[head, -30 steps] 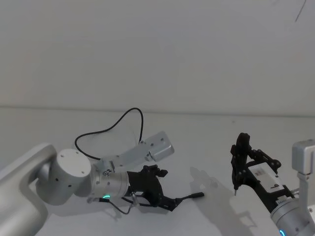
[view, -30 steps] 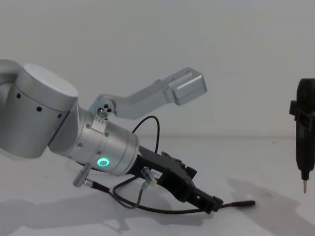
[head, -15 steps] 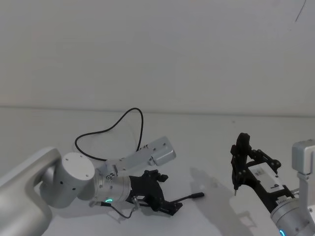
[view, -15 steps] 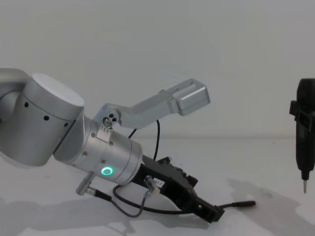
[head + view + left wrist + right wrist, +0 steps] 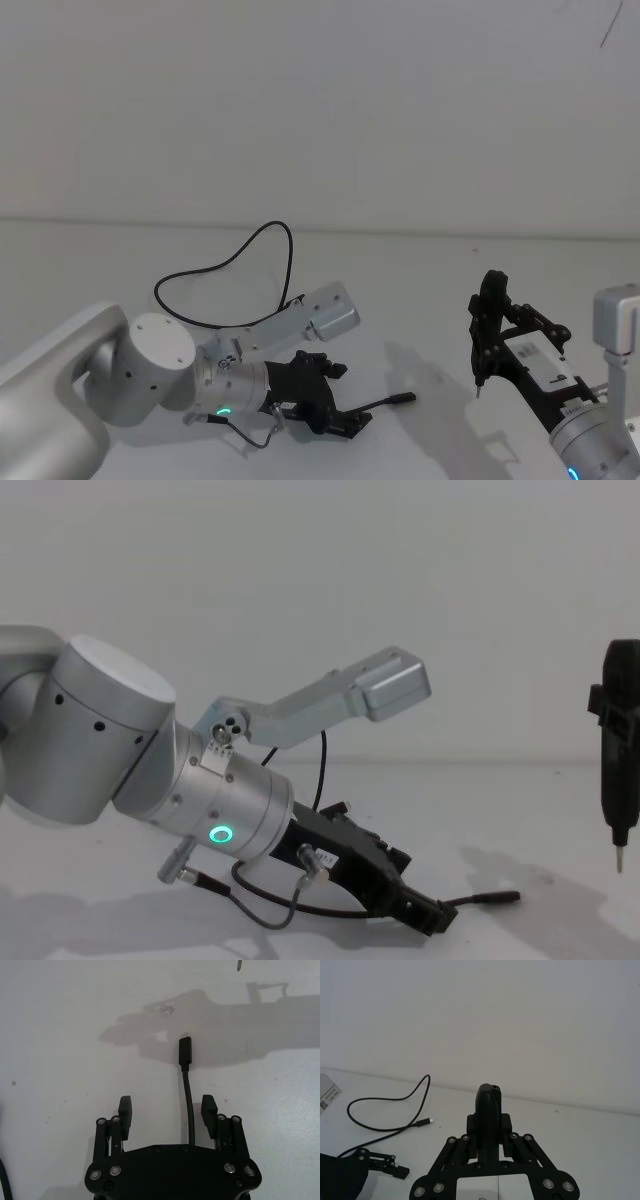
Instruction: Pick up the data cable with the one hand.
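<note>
The data cable is a thin dark cord lying in a loop on the white table, and one plug points right. My left gripper is low over the table near that plug end. In the left wrist view the left gripper is open, and the data cable runs between its fingers, closer to one finger. From the chest the left gripper slants down onto the cord just behind the plug. My right gripper is at the right, shut around an upright black tool and apart from the cable.
A grey camera bracket sticks out above the left wrist. A short grey wire loops under that wrist. The white table meets a plain white wall behind. Bare table lies between the two grippers.
My left gripper has sunk lower toward the table and edged along the cable's plug end. The right arm has not moved.
</note>
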